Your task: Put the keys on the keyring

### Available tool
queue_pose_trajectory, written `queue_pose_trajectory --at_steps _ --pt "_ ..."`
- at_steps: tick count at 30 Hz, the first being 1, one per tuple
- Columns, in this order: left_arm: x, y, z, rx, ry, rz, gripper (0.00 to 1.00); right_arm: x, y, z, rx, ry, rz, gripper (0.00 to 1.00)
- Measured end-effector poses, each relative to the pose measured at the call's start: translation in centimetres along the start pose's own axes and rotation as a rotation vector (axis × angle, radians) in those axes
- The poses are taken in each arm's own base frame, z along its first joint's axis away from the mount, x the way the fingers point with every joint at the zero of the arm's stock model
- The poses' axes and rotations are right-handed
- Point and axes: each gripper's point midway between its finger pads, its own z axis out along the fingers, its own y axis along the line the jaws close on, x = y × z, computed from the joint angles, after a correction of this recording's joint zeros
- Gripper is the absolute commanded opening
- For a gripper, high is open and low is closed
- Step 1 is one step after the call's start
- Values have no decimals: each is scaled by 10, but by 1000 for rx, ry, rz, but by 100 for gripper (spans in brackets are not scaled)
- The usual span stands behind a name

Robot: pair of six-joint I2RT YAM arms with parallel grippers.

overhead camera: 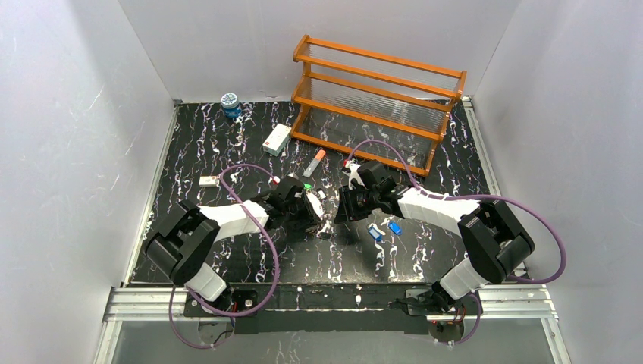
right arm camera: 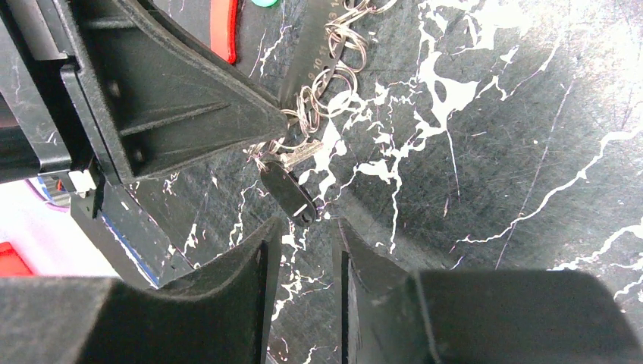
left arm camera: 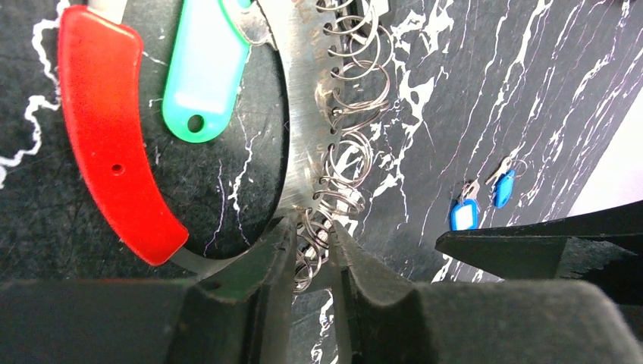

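Note:
The keyring [left arm camera: 114,144] is a silvery band with a red grip, carrying a row of small split rings [left arm camera: 349,114]; a green-headed key [left arm camera: 205,68] hangs on it. My left gripper [left arm camera: 312,227] is closing on the band's end and its split rings. In the top view the keyring [overhead camera: 312,203] lies mid-table between my left gripper [overhead camera: 307,211] and my right gripper [overhead camera: 340,211]. My right gripper [right arm camera: 307,221] is open with nothing between its fingers. Just beyond its tips lies a dark-headed key [right arm camera: 288,196] linked to the rings. Two blue-headed keys [overhead camera: 374,233] [overhead camera: 394,227] lie loose on the table.
An orange wooden rack [overhead camera: 375,95] stands at the back right. An orange-and-white tube [overhead camera: 315,161], a white box [overhead camera: 277,139], a blue-lidded jar [overhead camera: 230,104] and a small white piece [overhead camera: 208,180] lie behind the arms. White walls enclose the black marbled table [overhead camera: 455,159].

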Motion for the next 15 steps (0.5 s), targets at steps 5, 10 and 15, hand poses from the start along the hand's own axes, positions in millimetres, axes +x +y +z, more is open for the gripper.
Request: queue_pose_trajectory --at_steps 5,10,15 --pt "-1 -1 3 2 1 4 8 0 0 0 0 0 0 39" --pt "-1 -1 3 -1 -2 13 0 0 0 0 0 0 0 40" --pt "-4 0 1 -12 -10 43 0 0 0 0 0 0 0 43"
